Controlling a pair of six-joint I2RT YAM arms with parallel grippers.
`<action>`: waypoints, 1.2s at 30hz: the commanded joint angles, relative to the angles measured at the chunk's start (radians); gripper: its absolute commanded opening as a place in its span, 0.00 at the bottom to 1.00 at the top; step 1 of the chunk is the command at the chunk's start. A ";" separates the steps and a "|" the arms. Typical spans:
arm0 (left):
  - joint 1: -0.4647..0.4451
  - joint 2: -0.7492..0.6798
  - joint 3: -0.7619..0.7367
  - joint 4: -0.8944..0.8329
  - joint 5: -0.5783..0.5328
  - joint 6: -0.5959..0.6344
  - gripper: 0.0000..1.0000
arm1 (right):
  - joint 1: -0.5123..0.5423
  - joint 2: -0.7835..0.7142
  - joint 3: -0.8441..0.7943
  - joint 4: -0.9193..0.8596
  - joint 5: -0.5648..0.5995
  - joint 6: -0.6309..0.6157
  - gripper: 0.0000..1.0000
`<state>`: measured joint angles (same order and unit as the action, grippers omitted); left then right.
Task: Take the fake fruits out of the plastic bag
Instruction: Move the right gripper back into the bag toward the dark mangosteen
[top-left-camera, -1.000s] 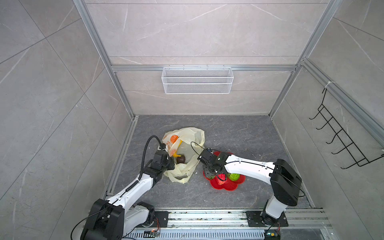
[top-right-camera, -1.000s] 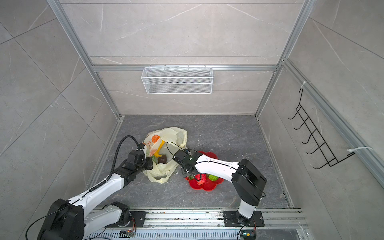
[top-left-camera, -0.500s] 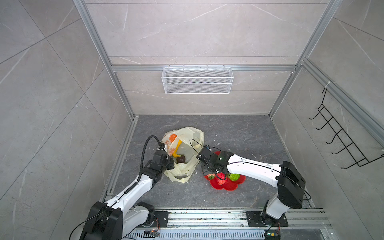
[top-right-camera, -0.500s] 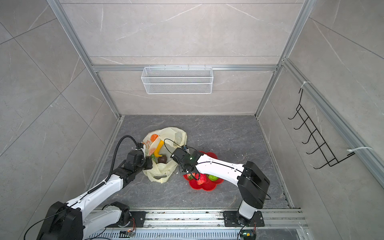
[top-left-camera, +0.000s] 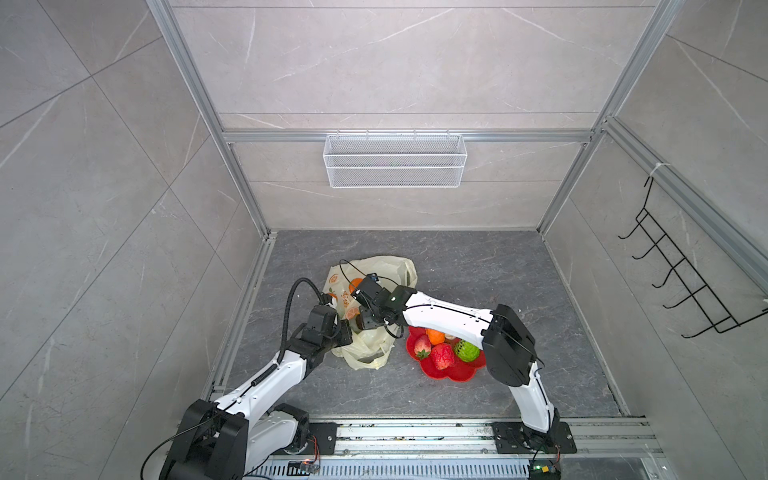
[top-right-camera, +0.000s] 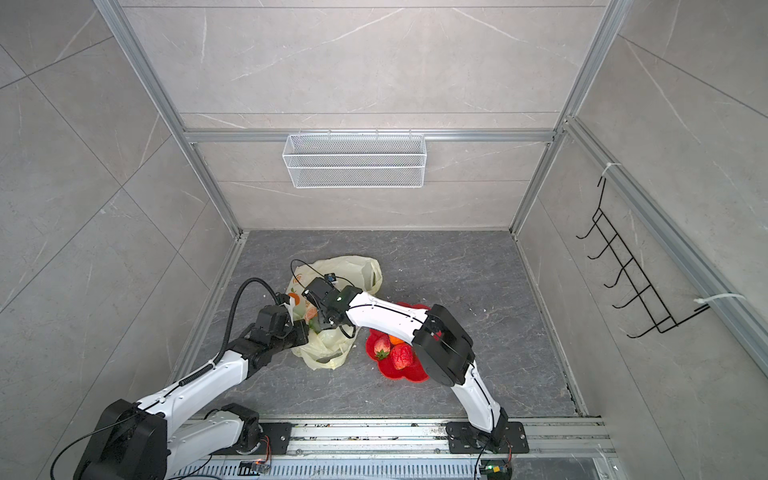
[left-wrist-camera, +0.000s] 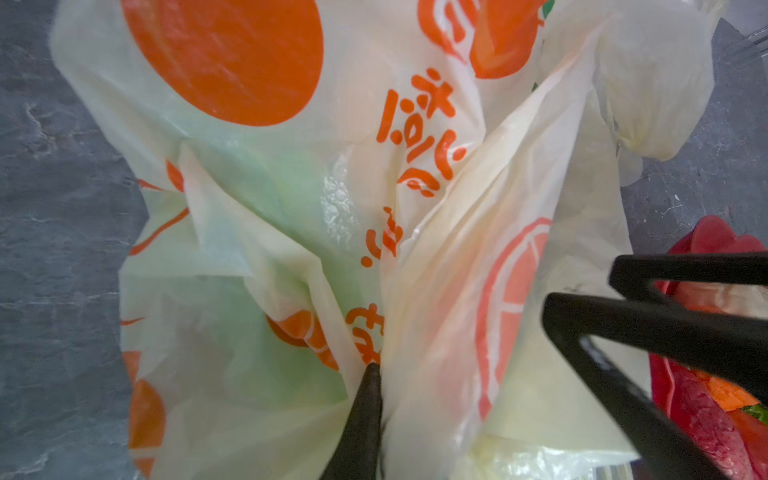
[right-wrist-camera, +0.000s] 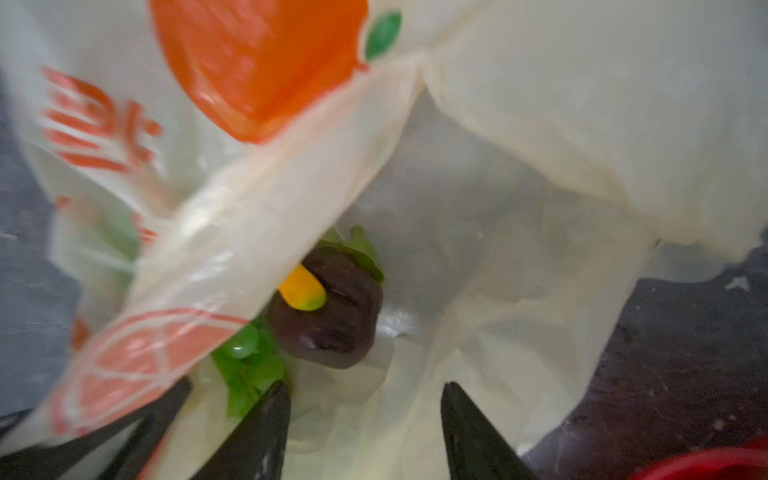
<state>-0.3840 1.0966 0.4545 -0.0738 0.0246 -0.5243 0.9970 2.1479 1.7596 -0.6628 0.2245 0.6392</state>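
Right end effector (right-wrist-camera: 365, 419), open and empty, sits in the mouth of the bag (top-left-camera: 386, 266), which the left end effector (left-wrist-camera: 371, 374) clamps; five fruits (top-left-camera: 440, 355) lie in the dish (top-left-camera: 449, 376), with brown fruit (right-wrist-camera: 328, 320), banana (right-wrist-camera: 301, 293) and grapes (right-wrist-camera: 245, 353) left inside.

Dark grey veined stone counter (top-left-camera: 457, 270), crumpled pale-yellow plastic bag (top-left-camera: 365, 357) with orange prints lying left of centre toward the front, red flower-shaped dish (top-left-camera: 453, 372) resting just beside it on its right
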 joint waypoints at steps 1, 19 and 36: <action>-0.006 0.015 -0.004 0.024 0.015 -0.022 0.09 | 0.000 -0.041 -0.074 0.004 -0.031 -0.008 0.60; -0.001 0.015 0.077 -0.078 -0.145 0.035 0.10 | -0.005 -0.140 -0.197 0.194 -0.104 -0.131 0.64; -0.003 -0.018 0.052 -0.054 -0.140 0.038 0.10 | -0.058 0.057 -0.016 0.172 -0.242 -0.089 0.75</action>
<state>-0.3840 1.1000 0.5129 -0.1478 -0.1028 -0.4973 0.9356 2.1666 1.7123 -0.4595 -0.0101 0.5385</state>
